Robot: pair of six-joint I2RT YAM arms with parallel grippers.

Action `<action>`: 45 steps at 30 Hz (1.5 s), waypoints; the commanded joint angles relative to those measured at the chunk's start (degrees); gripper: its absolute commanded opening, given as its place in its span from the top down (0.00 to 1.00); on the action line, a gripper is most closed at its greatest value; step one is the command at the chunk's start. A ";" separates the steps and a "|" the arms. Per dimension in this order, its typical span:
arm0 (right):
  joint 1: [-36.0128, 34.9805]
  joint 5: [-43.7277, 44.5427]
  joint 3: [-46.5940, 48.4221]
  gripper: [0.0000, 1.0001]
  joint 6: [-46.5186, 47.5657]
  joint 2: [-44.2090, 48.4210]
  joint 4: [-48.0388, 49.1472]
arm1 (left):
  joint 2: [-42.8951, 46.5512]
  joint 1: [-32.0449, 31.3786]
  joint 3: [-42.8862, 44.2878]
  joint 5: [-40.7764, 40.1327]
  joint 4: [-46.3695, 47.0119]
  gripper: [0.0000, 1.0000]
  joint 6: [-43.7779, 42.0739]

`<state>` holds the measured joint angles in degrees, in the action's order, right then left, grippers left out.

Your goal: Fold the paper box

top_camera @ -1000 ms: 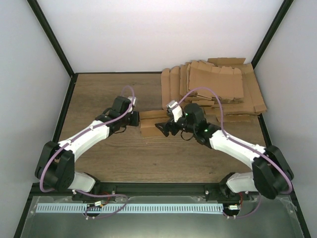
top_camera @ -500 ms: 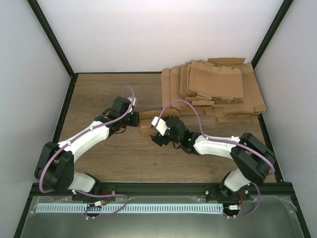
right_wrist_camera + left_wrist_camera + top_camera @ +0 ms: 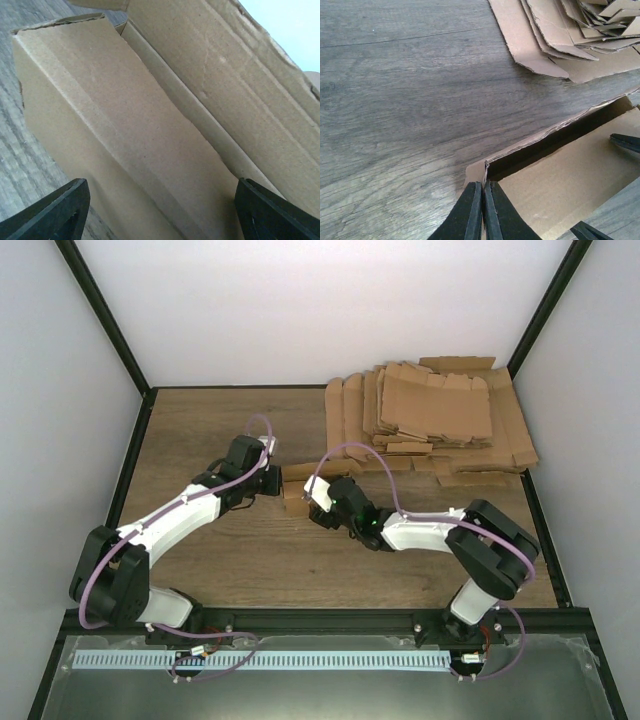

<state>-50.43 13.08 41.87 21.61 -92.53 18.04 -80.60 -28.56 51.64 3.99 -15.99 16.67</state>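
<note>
The partly folded brown cardboard paper box [image 3: 297, 492] lies mid-way across the wooden table [image 3: 200, 430], between both arms. The left gripper [image 3: 483, 186] is clenched on the thin wall edge at the box's left-end corner. The right gripper [image 3: 160, 189] is spread wide and grasps nothing, its black fingers [image 3: 55, 212] both on the near side of the long open trough. The left should probably anchor while the right pushes along a crease, not mid-panel. The pile of flat brown cardboard blanks [image 3: 440, 415] crowds the far right; bare wood lies left and nearer.
</note>
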 commanded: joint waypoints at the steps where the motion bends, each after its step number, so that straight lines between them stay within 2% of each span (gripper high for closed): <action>1: -2.07 2.14 2.77 0.18 -1.42 -1.82 0.43 | -0.63 -0.45 0.96 0.75 1.30 0.95 0.25; 10: -5.43 1.97 2.82 0.19 -8.79 -0.57 0.11 | -1.92 -0.45 2.06 0.61 2.63 0.95 0.06; 15: -5.44 0.96 3.18 0.18 -13.19 2.17 -1.77 | -2.89 -0.45 2.36 0.53 4.38 0.95 -1.21; 20: -2.89 -3.27 5.19 0.15 -17.62 5.11 -7.94 | -3.47 -0.45 3.29 0.50 4.91 0.95 -1.93; 24: 0.61 -7.21 4.06 0.12 -19.81 10.04 -9.64 | -3.17 -0.44 3.36 -0.10 4.71 0.95 -2.57; 31: 6.79 -13.61 4.02 0.15 -20.72 18.01 -15.64 | -3.25 -0.45 3.47 -0.64 4.30 0.95 -2.95; 39: 23.87 -28.90 0.68 0.29 -27.99 23.97 -16.83 | -3.17 -0.45 3.46 -0.64 4.21 0.95 -2.83; 45: 29.21 -35.28 3.73 0.41 -27.89 19.97 -19.25 | -3.15 -0.48 3.49 -0.73 4.12 0.95 -2.99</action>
<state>-22.35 -15.14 43.13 -5.52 -70.30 1.52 -83.61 -28.82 53.36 3.68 -12.53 14.63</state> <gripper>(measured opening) 0.611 0.050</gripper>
